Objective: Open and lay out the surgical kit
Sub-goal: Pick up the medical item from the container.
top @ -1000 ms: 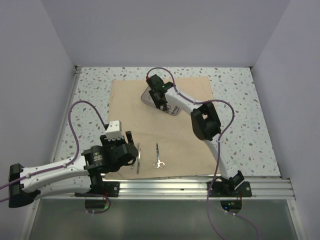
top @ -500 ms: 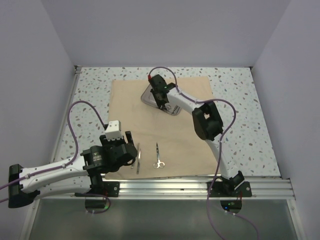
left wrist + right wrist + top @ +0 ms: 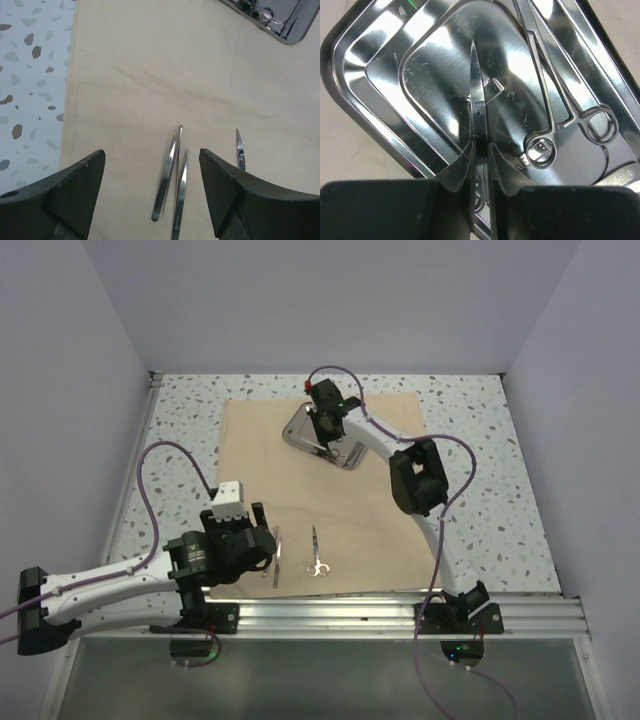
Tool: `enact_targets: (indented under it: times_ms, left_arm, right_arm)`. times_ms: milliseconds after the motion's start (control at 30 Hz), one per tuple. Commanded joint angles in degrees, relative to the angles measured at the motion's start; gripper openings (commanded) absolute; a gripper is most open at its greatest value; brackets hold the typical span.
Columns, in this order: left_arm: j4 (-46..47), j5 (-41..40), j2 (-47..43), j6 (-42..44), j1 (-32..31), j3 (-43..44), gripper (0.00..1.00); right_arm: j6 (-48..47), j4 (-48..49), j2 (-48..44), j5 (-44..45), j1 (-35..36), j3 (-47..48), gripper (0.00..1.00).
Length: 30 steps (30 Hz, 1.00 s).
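Unloading of the tray [image 3: 365,75] is going on, I judge: the cloth [image 3: 140,75] is already lying flat, and the right pincer [image 3: 481,146] is gripping a pointed tool [image 3: 476,85] between its closed jaws, with the tip pointing away from the pincer. Whether the tool is already leaving the tray floor, I cannot tell. Forceps [image 3: 545,100] are lying in the same tray, just right of the pincer and apart from the tool. The next move is probably asking for a straight lift over the tray rim before any carrying toward the bare cloth. The left pincer [image 3: 152,152] is hanging open above the cloth, with tweezers [image 3: 170,175] lying between its jaws and scissors [image 3: 240,147] just beyond the right jaw. Free cloth is lying ahead of this pincer, while the cloth edge and the table [image 3: 30,75] are running beside its left jaw.
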Motion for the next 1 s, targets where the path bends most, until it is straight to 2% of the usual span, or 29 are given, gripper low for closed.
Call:
enact_targets:
  times_ms: [0,33,267,633,967]
  left_arm:
    - [1.35,-2.23,0.0,-0.05,-0.31,0.0,0.8]
    - [1.35,-2.23,-0.09,-0.05,-0.39,0.0,0.8]
    - [1.52,-1.88,-0.7,0.12,-0.31,-0.18,0.8]
    - [1.61,-1.97,-0.7,0.12,-0.31,-0.26,0.8]
    - [1.61,-1.97,-0.53,0.12,-0.31,-0.18,0.8]
  right_arm:
    - [-0.97,-12.72,7.31,-0.52,-0.74,-0.88,0.03]
    - [-1.15,-13.77,7.22,-0.35,-0.83,-1.05,0.0]
    - [-0.8,-13.52,2.48,3.86,-0.83,-5.62,0.0]
    - [0.52,-14.92,-4.99,9.41,-0.56,4.48,0.0]
    - [0.7,-13.96,-10.35,9.94,-0.47,2.55,0.0]
